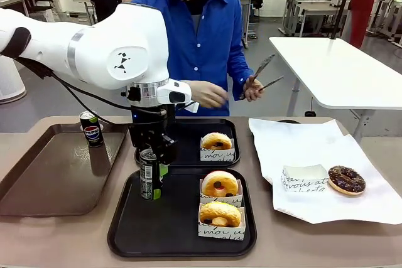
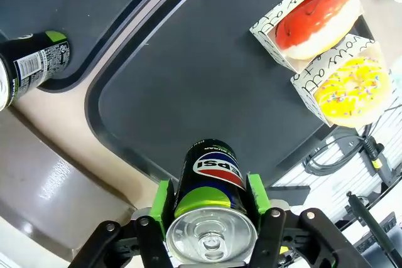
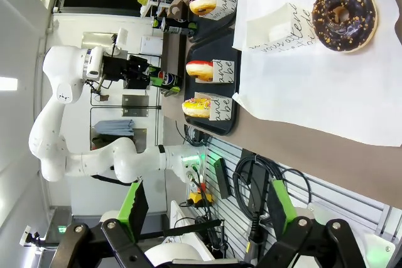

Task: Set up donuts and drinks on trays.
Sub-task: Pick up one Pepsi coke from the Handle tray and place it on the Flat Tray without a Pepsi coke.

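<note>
Your left hand point(image 2: 210, 218) is clamped on a Pepsi can point(image 2: 210, 202), holding it over the left edge of the near black tray point(image 1: 163, 230), which already carries a pink-iced donut point(image 1: 220, 183) and a yellow donut point(image 1: 220, 213) in sleeves. The far black tray point(image 1: 188, 133) has one sleeved donut point(image 1: 217, 140) and a can at its near left corner. Another Pepsi can point(image 1: 92, 128) waits on the brown tray point(image 1: 56, 174), and a chocolate donut point(image 1: 346, 179) lies unsleeved on white paper point(image 1: 314, 149). Your right hand point(image 3: 204, 211) hangs apart and empty.
</note>
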`<state>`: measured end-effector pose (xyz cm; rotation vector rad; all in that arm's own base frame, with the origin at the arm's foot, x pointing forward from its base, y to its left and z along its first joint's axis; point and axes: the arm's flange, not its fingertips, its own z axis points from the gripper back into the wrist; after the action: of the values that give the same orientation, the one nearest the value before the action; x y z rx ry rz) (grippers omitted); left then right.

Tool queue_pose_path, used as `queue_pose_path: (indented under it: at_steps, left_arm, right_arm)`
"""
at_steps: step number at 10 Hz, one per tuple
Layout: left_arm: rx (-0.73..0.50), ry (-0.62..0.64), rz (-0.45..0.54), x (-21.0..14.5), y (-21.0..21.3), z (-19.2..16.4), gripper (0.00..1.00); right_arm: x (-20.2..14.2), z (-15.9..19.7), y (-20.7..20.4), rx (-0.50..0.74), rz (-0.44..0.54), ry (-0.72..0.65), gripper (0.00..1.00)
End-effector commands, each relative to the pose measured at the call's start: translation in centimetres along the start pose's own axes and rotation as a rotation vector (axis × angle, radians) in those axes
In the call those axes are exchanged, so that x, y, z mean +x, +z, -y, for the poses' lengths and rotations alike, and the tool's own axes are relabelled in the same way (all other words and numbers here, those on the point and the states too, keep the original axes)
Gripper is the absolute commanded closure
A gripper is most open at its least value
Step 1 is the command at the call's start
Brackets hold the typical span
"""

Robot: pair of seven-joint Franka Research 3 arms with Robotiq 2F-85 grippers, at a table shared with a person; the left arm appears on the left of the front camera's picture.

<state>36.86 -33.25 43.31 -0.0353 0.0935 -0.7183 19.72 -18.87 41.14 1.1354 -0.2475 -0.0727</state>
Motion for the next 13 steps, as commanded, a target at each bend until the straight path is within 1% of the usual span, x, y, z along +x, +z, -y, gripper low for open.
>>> queue_pose_path:
  at_steps: [1,2,3,5,7,10,13]
  left_arm:
    - [0.000,0.000,0.000,0.0,0.0,0.0,0.42]
    - [-0.015,0.008,0.021,-1.4,1.2,-0.7,0.42]
    - [-0.013,0.020,0.064,-2.3,1.6,-1.2,0.42]
    - [-0.028,0.010,0.109,-3.1,0.4,-1.2,0.42]
    - [-0.014,0.012,0.135,-3.6,0.3,-1.6,0.42]
    - [0.031,0.020,0.175,-4.8,-1.5,-1.1,0.42]
    - [0.039,0.011,0.176,-4.9,-2.3,-1.5,0.42]
  right_arm:
    - [0.2,-0.2,-0.1,0.030,0.017,0.016,0.00]
    - [0.2,-0.2,-0.1,0.030,0.017,0.016,0.00]
    - [0.2,-0.2,-0.1,0.030,0.017,0.016,0.00]
    - [0.2,-0.2,-0.1,0.030,0.017,0.016,0.00]
    - [0.2,-0.2,-0.1,0.030,0.017,0.016,0.00]
    - [0.2,-0.2,-0.1,0.030,0.017,0.016,0.00]
    - [0.2,-0.2,-0.1,0.030,0.017,0.016,0.00]
